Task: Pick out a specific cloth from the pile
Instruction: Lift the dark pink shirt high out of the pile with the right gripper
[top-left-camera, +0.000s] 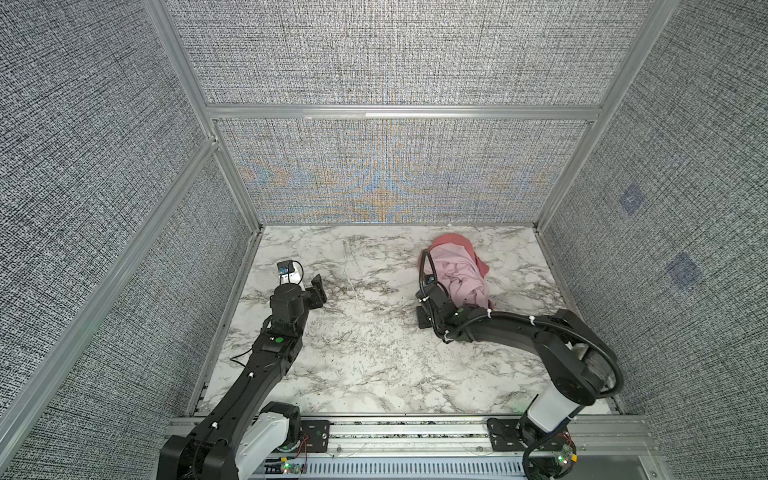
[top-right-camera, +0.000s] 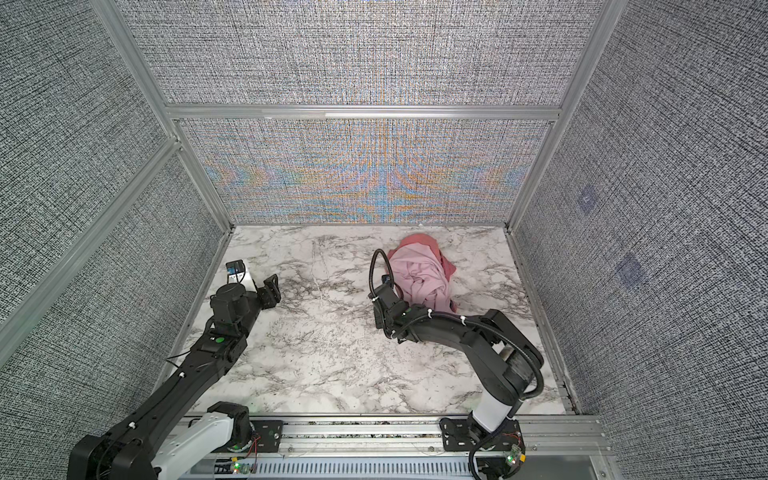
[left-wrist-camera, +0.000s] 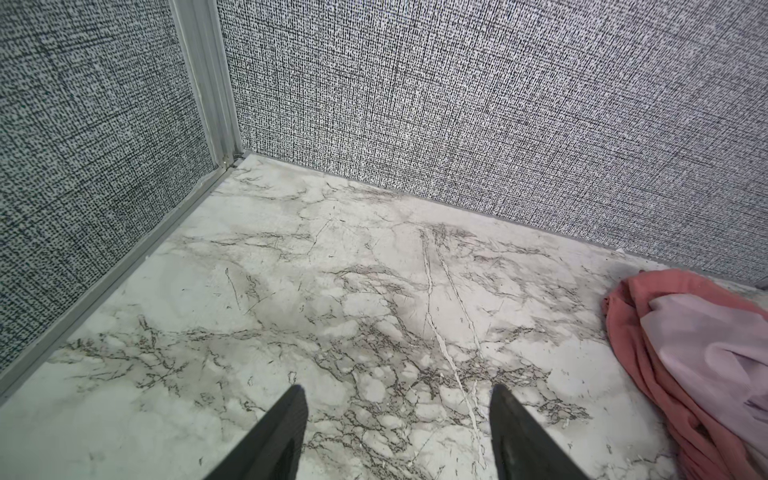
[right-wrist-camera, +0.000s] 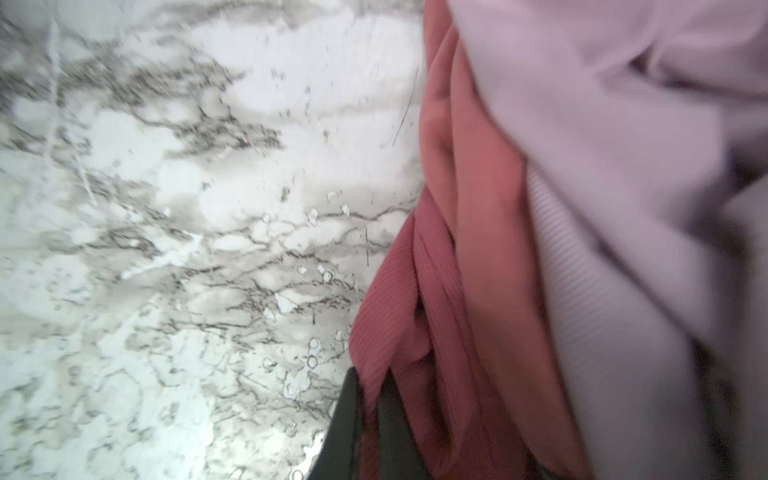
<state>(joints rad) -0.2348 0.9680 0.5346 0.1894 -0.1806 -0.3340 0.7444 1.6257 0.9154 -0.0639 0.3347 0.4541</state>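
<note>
The cloth (right-wrist-camera: 395, 299), salmon-red at the near-left edge of the pile (top-left-camera: 459, 272), is pinched by the right tool (right-wrist-camera: 370, 384), likely to slide it from under the lilac garment (right-wrist-camera: 602, 124); the left tool (left-wrist-camera: 397, 392) is open.

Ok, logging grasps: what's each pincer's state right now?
Left pincer: open, empty.
Right pincer: shut on the salmon-red cloth.

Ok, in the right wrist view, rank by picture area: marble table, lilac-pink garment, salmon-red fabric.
Largest: marble table.
Then: lilac-pink garment.
Smallest: salmon-red fabric.
All run off frame, so true sizes unsure.
</note>
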